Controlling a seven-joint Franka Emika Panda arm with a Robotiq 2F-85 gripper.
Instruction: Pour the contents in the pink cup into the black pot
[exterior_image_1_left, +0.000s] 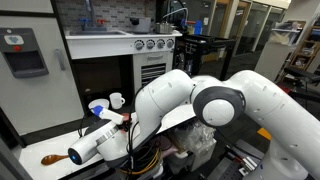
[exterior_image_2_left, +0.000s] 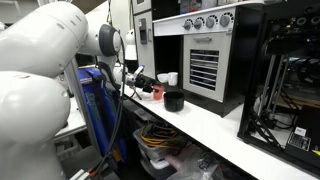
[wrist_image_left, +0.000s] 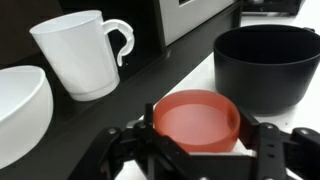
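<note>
A Franka arm (exterior_image_1_left: 215, 100) reaches over a white counter (exterior_image_2_left: 220, 128). On it stands the black pot (wrist_image_left: 268, 62), with a white mug (wrist_image_left: 80, 55) nearby. Just beside the pot, the gripper (wrist_image_left: 200, 140) clamps the upright pink cup (wrist_image_left: 197, 118).

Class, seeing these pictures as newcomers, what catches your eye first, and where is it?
The bulky white robot arm fills the foreground in both exterior views. In the wrist view, a pink cup sits between the jaws at bottom centre, with a black pot just behind it to the right and a white mug upper left.
</note>
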